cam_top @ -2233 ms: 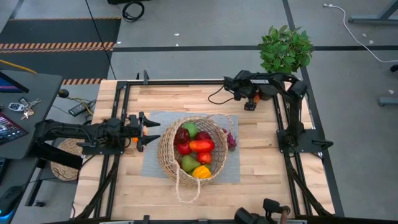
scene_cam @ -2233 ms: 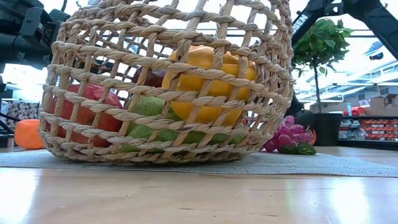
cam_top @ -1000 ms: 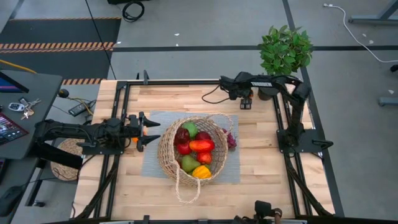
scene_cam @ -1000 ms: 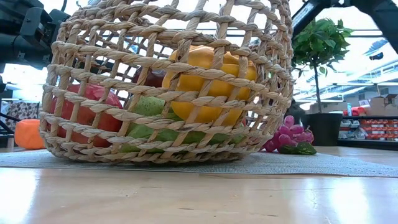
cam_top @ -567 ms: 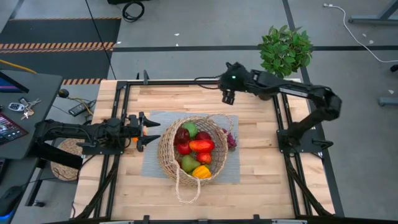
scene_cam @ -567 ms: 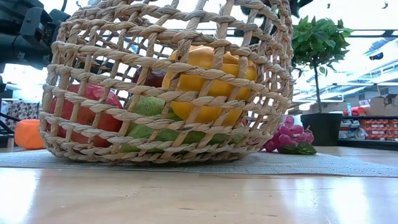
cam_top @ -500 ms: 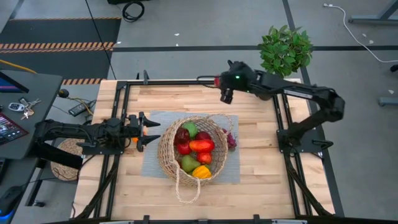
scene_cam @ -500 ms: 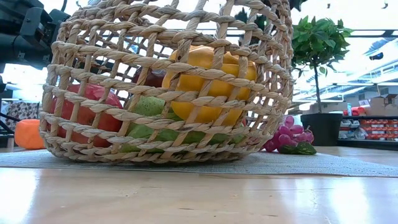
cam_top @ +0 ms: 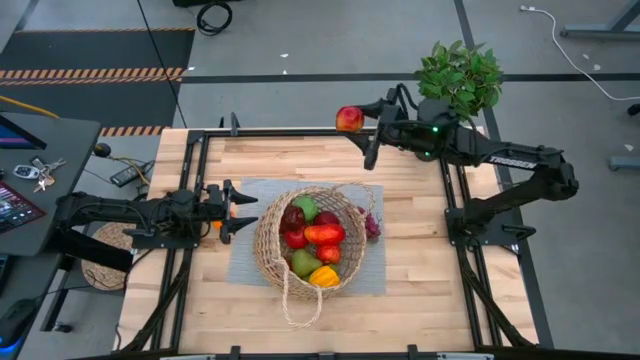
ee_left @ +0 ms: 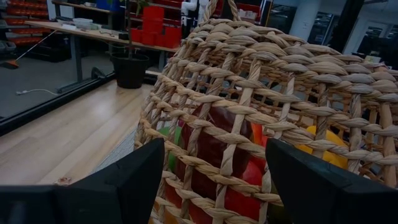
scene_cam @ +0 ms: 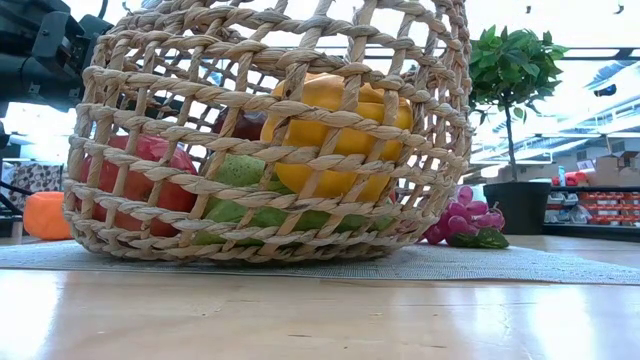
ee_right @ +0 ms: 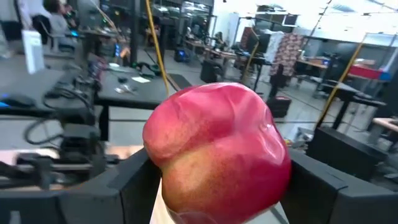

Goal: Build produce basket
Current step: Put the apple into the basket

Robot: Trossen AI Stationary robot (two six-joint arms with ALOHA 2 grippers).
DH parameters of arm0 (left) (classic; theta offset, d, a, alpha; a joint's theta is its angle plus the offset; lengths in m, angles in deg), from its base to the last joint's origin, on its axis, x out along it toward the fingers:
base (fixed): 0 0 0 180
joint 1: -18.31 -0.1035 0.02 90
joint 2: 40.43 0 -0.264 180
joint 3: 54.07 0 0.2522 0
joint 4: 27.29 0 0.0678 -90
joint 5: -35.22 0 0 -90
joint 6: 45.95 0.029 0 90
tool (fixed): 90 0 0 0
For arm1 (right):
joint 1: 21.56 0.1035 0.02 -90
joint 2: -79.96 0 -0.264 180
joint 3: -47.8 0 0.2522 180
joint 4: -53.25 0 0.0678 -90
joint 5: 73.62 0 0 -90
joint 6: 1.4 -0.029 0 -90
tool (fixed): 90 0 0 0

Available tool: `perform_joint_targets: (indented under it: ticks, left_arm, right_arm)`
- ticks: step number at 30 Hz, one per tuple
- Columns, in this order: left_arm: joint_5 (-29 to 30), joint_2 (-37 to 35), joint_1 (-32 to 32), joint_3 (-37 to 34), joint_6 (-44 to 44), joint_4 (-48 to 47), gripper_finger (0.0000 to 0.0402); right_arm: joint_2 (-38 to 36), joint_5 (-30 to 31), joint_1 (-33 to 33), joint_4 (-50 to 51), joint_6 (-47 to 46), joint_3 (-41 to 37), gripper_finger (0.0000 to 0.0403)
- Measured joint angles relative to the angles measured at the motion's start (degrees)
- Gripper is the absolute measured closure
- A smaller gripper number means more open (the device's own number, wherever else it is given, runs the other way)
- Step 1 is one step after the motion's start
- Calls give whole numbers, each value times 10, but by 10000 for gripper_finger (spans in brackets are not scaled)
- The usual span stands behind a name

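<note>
Clearly the carry is the step in hand: the right gripper [cam_top: 356, 122] has its fingers clamped on a smooth, glossy red apple [cam_top: 349, 119] [ee_right: 217, 151], raised over the table's far edge. Next it must swing the apple above the basket [cam_top: 268, 243], open-weave tan wicker on a grey mat mid-table, already holding rounded produce, and release. The left gripper [cam_top: 243, 211] waits by the basket's left side, fingers apart.

A leafy potted plant [cam_top: 459, 78] stands just behind the right claw, on the wooden table [cam_top: 420, 270]. A grey mat [cam_top: 372, 270] lies on the table between the two claws. Keys [cam_top: 40, 172] rest on a dark side desk [cam_top: 60, 140] behind the left claw.
</note>
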Motion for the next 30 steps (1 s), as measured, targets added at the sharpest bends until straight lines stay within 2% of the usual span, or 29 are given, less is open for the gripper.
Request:
perform_joint_targets:
  ticks: [6,10,12,15,18,20,25,30]
  left_arm:
    - [0,0,0,0,0,0,115]
    - [0,0,0,0,0,0,115]
    - [0,0,0,0,0,0,115]
    - [0,0,0,0,0,0,115]
    - [0,0,0,0,0,0,115]
    - [0,0,0,0,0,0,115]
    - [0,0,0,0,0,0,115]
    - [0,0,0,0,0,0,115]
  right_arm:
    - [-12,-4,38,17,-17,0,126]
    - [-3,2,76,49,40,0,126]
    - [10,38,107,64,94,0,126]
    - [34,137,157,59,201,0,126]
    - [61,243,199,12,324,0,126]
    - [81,291,220,-27,397,0,126]
    - [122,363,254,-111,526,0,126]
    - [157,383,260,-158,590,0,126]
